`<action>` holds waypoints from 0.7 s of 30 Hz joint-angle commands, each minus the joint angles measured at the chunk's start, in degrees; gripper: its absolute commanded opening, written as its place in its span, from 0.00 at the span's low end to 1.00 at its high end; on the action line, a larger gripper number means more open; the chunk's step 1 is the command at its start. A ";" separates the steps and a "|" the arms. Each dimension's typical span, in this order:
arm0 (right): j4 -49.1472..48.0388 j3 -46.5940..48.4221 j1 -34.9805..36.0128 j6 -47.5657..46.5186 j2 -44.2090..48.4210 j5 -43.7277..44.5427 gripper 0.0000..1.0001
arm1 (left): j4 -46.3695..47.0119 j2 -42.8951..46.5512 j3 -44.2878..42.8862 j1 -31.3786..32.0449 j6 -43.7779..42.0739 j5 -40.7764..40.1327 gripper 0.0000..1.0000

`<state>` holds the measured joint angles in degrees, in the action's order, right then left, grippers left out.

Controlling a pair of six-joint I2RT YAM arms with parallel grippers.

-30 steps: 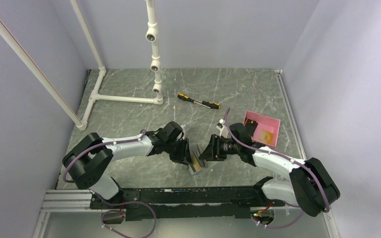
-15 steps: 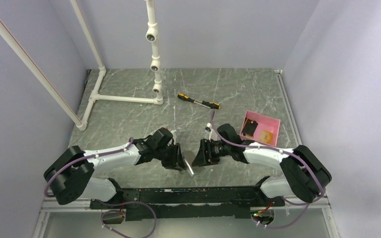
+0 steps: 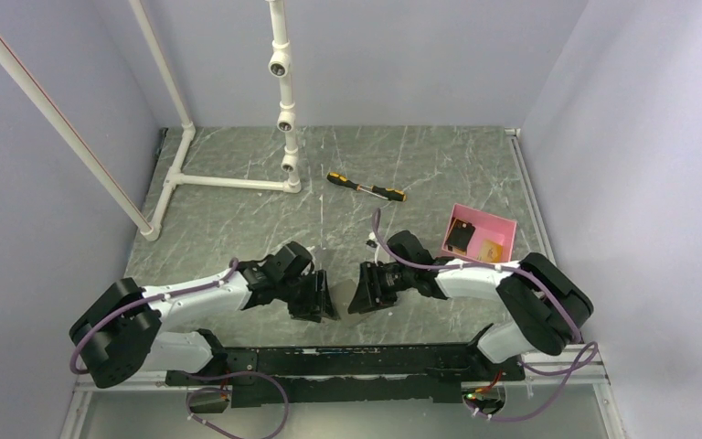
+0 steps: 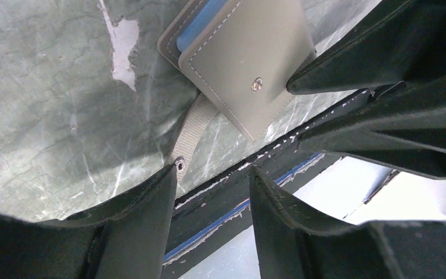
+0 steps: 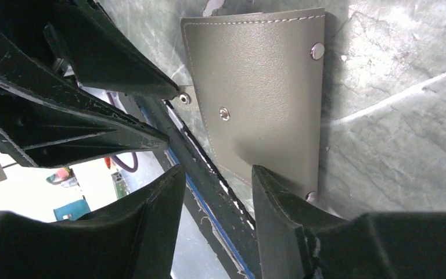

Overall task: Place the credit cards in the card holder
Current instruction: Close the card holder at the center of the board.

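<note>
The card holder (image 4: 250, 58) lies folded shut on the table by the front edge, grey outside with a blue card showing along one side. Its strap (image 4: 190, 136) trails toward my left gripper (image 4: 213, 174), which is open and holds nothing. The right wrist view shows the card holder (image 5: 261, 99) just ahead of my right gripper (image 5: 218, 171), also open and empty, with one fingertip (image 5: 267, 180) over the holder's near edge. From above, the left gripper (image 3: 322, 300) and right gripper (image 3: 356, 291) face each other and partly hide the holder. A dark credit card (image 3: 460, 236) and a tan one (image 3: 489, 249) lie in the pink tray (image 3: 494, 222).
A black-and-yellow screwdriver (image 3: 366, 187) lies on the far middle of the table. A white pipe frame (image 3: 228, 181) stands at the back left. The black rail of the table's front edge (image 4: 279, 157) runs just below the holder.
The holder was held up between both grippers; it now lies shut on the table. Both arms have come down toward the front edge, and the left gripper has opened.
</note>
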<state>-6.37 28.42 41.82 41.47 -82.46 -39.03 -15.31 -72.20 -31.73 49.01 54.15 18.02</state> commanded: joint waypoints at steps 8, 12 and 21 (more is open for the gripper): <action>-1.69 1.39 1.33 -2.36 -5.35 5.62 0.41 | -8.24 8.06 -1.27 0.25 2.44 -5.34 0.73; -2.52 1.33 1.48 -2.13 -6.28 5.54 0.41 | -12.27 11.86 -1.03 0.21 4.71 -8.12 0.74; -3.78 1.76 2.11 -1.49 -7.60 5.19 0.39 | -7.17 11.34 0.61 0.14 7.00 -6.72 0.48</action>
<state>-10.28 29.95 43.11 41.80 -87.85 -39.51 -24.73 -60.16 -30.81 48.99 59.88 11.68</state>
